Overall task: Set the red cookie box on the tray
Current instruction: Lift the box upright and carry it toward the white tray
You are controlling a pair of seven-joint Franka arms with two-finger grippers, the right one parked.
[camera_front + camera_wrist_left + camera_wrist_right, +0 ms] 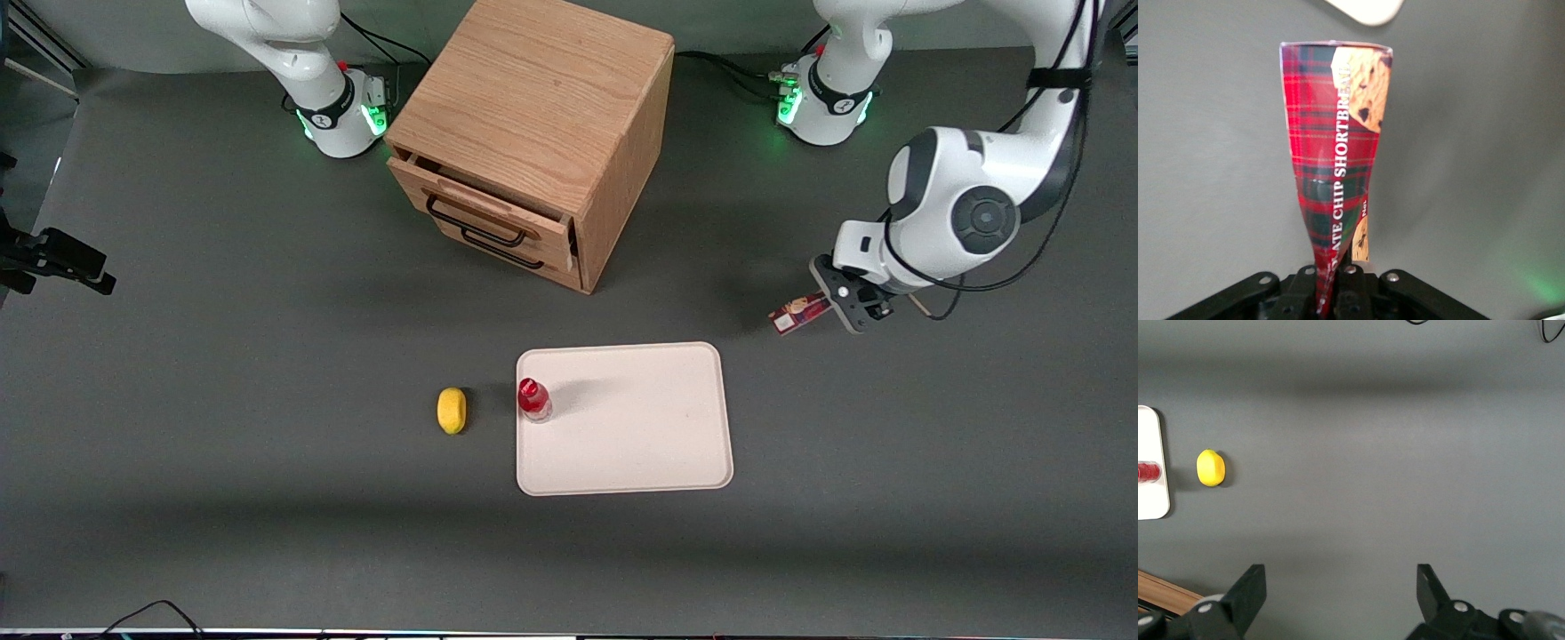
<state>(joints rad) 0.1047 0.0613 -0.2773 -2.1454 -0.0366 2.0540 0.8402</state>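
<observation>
The red cookie box is a slim tartan carton with cookie pictures, held above the table toward the working arm's end. My left gripper is shut on one end of it. In the left wrist view the red cookie box sticks out from the gripper, pinched flat between the two fingers. The pale cream-pink tray lies flat on the grey table, nearer to the front camera than the box and apart from it. A corner of the tray shows past the box's free end.
A small red-capped bottle stands on the tray near its rim. A yellow lemon-like object lies on the table beside the tray. A wooden drawer cabinet with a slightly open top drawer stands farther from the camera.
</observation>
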